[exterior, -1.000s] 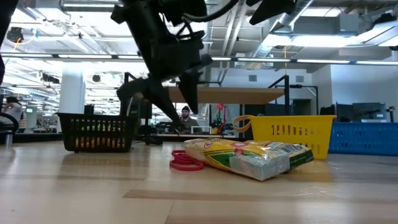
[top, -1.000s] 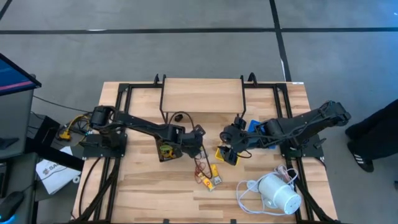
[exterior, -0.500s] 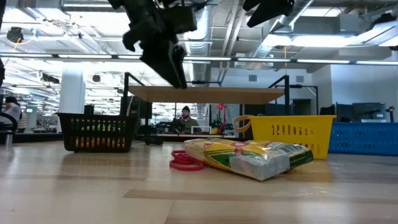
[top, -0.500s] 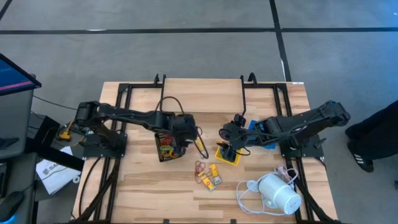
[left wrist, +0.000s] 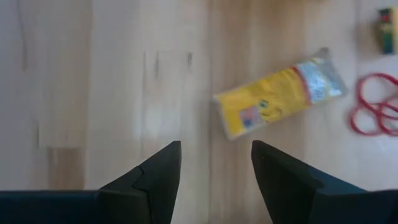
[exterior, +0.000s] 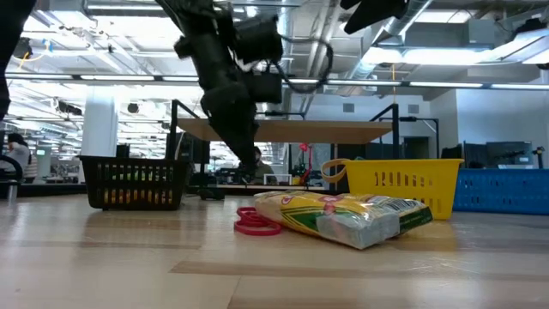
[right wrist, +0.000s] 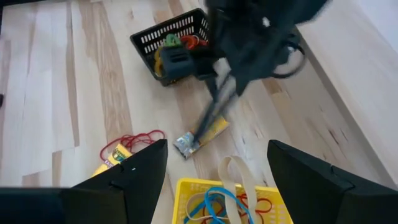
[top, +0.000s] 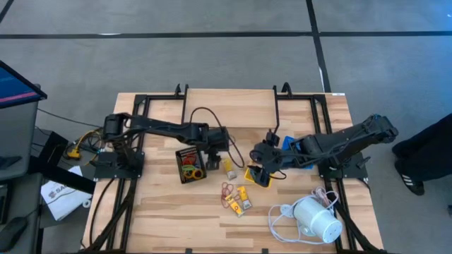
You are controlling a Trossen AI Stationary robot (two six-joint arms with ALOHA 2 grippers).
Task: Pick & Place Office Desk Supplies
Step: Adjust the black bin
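The yellow packet now lies free on the surface, just beside the black mesh tray. The left claw, released and empty, has moved above it. The right claw waits open over the yellow tray. The packet is not yet sorted.

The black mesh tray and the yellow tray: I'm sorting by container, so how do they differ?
The black mesh tray has dark open-mesh walls; the yellow tray is bright yellow. The black mesh tray holds red, green and yellow items; the yellow tray holds blue and red rubber-band loops plus a tan strip. The black mesh tray lies beside the left gripper, the yellow tray under the right gripper. Both are small, rectangular, open-topped.
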